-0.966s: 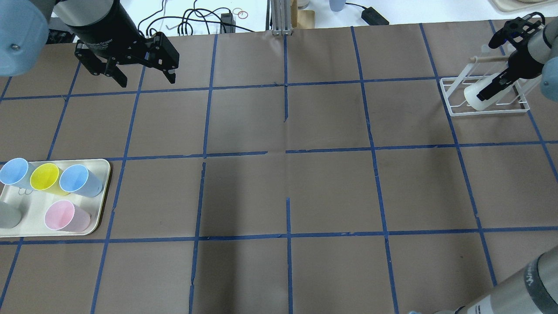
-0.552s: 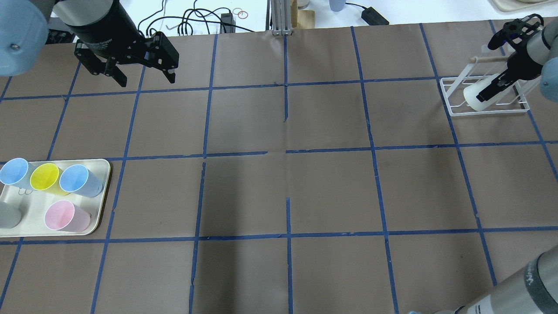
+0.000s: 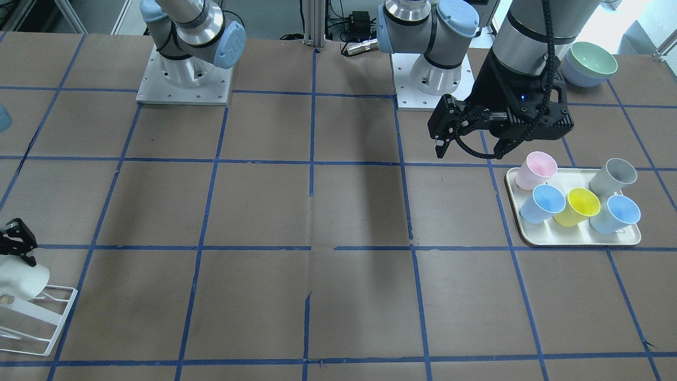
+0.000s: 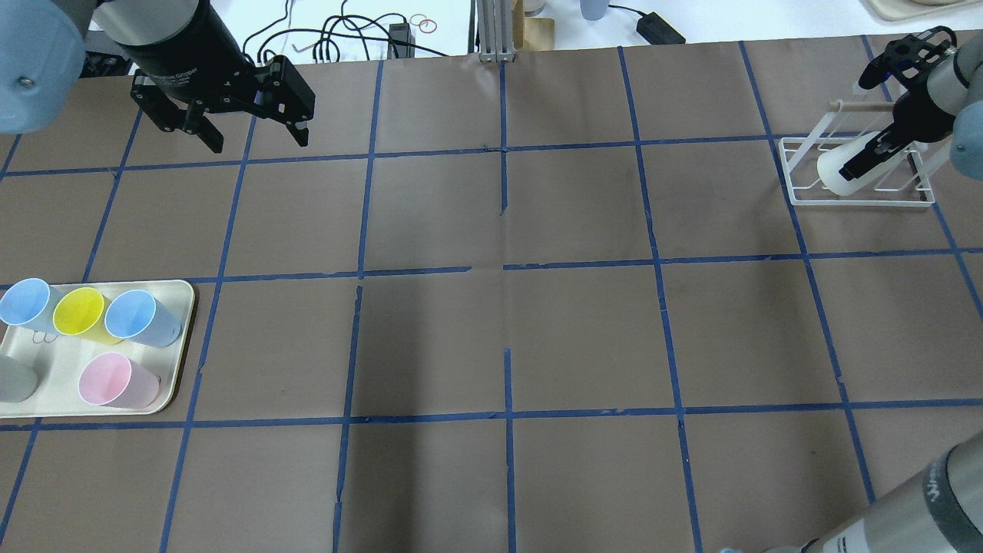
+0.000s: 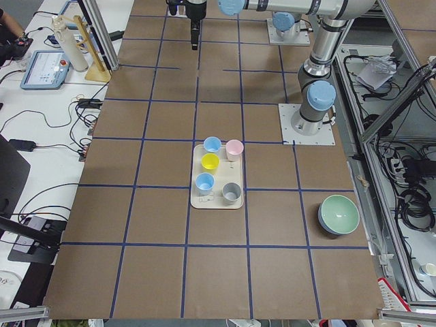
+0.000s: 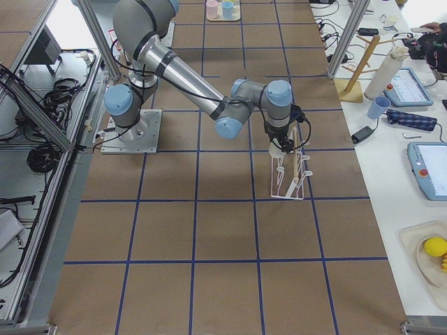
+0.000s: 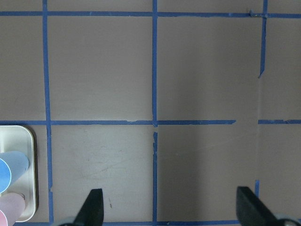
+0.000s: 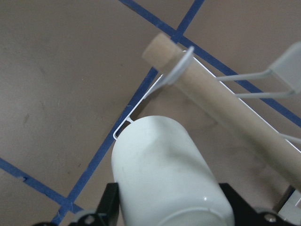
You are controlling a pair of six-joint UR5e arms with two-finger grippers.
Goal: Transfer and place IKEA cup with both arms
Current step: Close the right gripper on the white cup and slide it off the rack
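Observation:
The off-white IKEA cup lies tilted over the white wire rack at the table's far right, its base pointing left. My right gripper is closing on the cup near its rim. The right wrist view shows the cup between the two fingers, beside the rack's wooden rod. It also shows in the front view at the left edge. My left gripper is open and empty, hovering over the far left of the table. Its fingers frame bare table.
A cream tray at the front left holds two blue cups, a yellow one, a pink one and a grey one. Stacked bowls sit near the left arm's base. Cables and a metal post line the far edge.
My right gripper has begun to close on the cup, and the rack has shifted a little. The left arm has not moved.

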